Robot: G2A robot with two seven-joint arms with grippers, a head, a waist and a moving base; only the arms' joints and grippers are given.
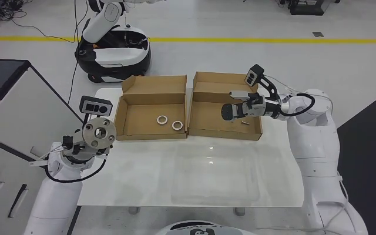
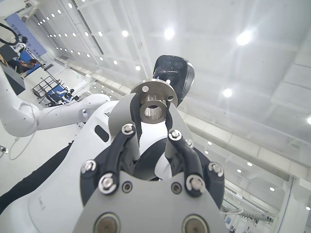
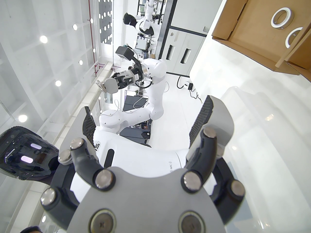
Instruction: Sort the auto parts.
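The left hand [image 2: 152, 117] is clamped on the hub of a flanged metal bushing [image 2: 155, 87], with the wide flange standing just beyond the hand. The piece looks heavy, rigid and slick, so the hub between the ribbed pads [image 2: 134, 113] seems the surest hold. The right hand [image 3: 147, 107] hangs spread and empty above a cardboard box [image 1: 223, 134]. A small part [image 1: 244, 123] just beside it is too tiny to identify.

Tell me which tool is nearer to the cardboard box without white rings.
Right. The right tool, open, is over that box; the left tool, shut on a metal flange, is out beyond the other box, which lies between.
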